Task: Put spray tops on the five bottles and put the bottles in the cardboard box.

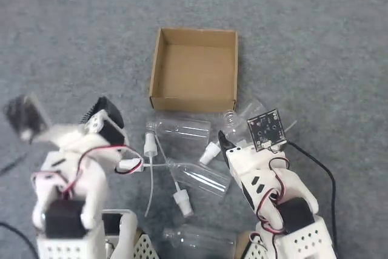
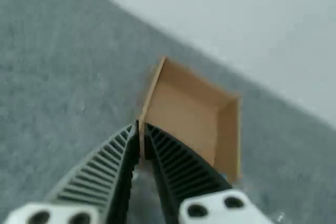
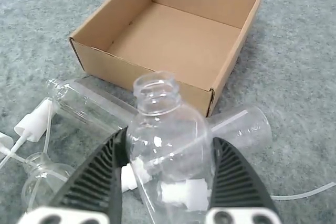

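Clear plastic bottle (image 3: 168,153), likely light, slick, squashable; right end effector (image 3: 169,139) clamps its body, left end effector (image 2: 142,128) pinched closed.

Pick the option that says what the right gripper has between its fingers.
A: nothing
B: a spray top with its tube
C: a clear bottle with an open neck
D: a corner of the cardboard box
C: in the right wrist view the right gripper has its fingers on either side of a clear bottle, whose neck is open with no spray top on it.
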Controlling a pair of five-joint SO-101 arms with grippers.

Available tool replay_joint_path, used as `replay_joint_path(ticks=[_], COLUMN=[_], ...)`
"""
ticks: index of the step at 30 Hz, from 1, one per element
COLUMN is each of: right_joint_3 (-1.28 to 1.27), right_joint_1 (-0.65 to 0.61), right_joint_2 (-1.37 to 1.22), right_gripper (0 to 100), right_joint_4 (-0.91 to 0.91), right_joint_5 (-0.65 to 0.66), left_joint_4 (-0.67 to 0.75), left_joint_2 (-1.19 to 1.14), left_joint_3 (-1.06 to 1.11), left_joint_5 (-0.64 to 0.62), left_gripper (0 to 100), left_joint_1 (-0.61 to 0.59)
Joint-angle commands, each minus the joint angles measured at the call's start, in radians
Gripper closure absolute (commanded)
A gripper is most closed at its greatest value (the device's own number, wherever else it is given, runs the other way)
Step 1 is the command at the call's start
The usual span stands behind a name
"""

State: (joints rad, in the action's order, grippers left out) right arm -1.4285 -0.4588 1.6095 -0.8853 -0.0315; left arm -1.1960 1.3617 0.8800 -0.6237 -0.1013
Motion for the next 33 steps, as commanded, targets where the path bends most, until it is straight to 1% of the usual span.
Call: replay_joint_path(ticks=[1, 3, 6, 8, 14, 20, 22, 25, 27, 28, 33], right_joint_3=[0.015, 0.015, 0.015, 0.015, 0.014, 0.012, 0.012, 0.012, 0.012, 0.012, 0.012], right_joint_1=[-0.005, -0.005, -0.005, -0.005, -0.005, -0.005, -0.005, -0.005, -0.005, -0.005, -0.005], right_joint_2=[0.022, 0.022, 0.022, 0.022, 0.022, 0.022, 0.022, 0.022, 0.022, 0.022, 0.022], right_gripper=[94.0, 94.0, 94.0, 94.0, 94.0, 94.0, 94.0, 94.0, 94.0, 94.0, 94.0], right_joint_4=[0.025, 0.024, 0.022, 0.022, 0.022, 0.024, 0.024, 0.024, 0.024, 0.022, 0.021], right_joint_5=[-0.003, -0.003, -0.003, -0.003, -0.003, -0.003, -0.003, -0.003, -0.003, -0.003, -0.003], left_joint_4=[-0.224, -0.275, -0.307, -0.310, -0.310, -0.304, -0.302, -0.302, -0.302, -0.302, -0.301], left_joint_2=[-0.281, -0.365, -0.437, -0.463, -0.559, -0.697, -0.740, -0.798, -0.830, -0.841, -0.901], left_joint_3=[-0.265, -0.326, -0.357, -0.354, -0.283, -0.254, -0.254, -0.255, -0.255, -0.254, -0.251], left_joint_5=[0.086, 0.118, 0.143, 0.161, 0.285, 0.347, 0.348, 0.345, 0.345, 0.345, 0.347], left_gripper=[99, 99, 99, 99, 99, 98, 95, 86, 82, 81, 83], left_joint_1=[0.017, 0.015, 0.015, 0.020, 0.020, 0.021, 0.021, 0.021, 0.021, 0.021, 0.021])
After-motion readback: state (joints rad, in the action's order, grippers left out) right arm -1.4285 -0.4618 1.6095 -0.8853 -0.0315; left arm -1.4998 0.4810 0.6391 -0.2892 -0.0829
